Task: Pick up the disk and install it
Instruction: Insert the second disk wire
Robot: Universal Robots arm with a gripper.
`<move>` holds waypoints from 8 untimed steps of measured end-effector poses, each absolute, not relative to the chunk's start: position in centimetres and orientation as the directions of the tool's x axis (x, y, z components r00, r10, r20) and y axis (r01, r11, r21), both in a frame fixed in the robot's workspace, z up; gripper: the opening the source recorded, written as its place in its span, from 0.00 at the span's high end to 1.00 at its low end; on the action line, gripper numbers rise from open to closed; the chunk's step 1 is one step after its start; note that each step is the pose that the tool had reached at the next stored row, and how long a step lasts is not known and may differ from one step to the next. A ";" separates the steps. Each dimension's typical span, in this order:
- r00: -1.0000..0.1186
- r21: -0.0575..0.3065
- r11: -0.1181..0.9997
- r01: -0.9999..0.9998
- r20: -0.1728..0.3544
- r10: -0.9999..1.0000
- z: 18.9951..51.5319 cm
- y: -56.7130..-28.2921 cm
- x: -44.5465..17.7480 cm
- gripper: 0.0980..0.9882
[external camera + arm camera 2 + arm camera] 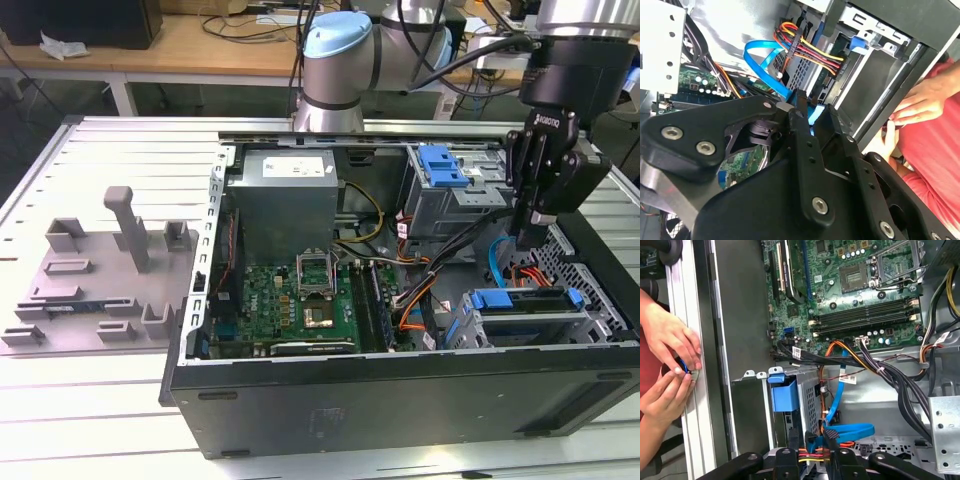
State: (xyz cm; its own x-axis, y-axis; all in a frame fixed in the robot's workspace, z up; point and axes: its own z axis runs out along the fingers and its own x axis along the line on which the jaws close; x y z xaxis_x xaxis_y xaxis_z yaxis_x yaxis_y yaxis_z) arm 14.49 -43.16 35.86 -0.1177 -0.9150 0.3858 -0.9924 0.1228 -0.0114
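Observation:
The disk (527, 322) lies flat in the drive cage at the case's front corner, on the exterior view's right, with its blue bracket (525, 299) along its top edge. My gripper (522, 235) hangs just above and behind it, inside the open computer case (400, 390). In both wrist views the fingers (799, 107) are drawn close together, with a thin blue flat cable (852, 430) passing near them. The gripper (812, 437) sits beside the metal cage wall, which carries a blue tab (784, 395).
A person's hands (670, 355) work at the case's outer edge, close to the cage. Bundled red, yellow and orange wires (810, 50) run near the gripper (814, 111). The motherboard (300, 300) fills the case floor, a ridged blue latch (443, 165) tops the rear bay, and a grey fixture (100, 270) stands outside.

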 end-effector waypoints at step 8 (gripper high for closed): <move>-0.135 -0.043 0.128 -0.991 0.383 -0.914 35.3 -42.6 14.3 0.93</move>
State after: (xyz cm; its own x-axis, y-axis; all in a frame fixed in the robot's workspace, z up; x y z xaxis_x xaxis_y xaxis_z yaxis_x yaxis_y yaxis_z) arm 14.29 -42.65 35.27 -0.1350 -0.9138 0.3832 -0.9908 0.1284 -0.0429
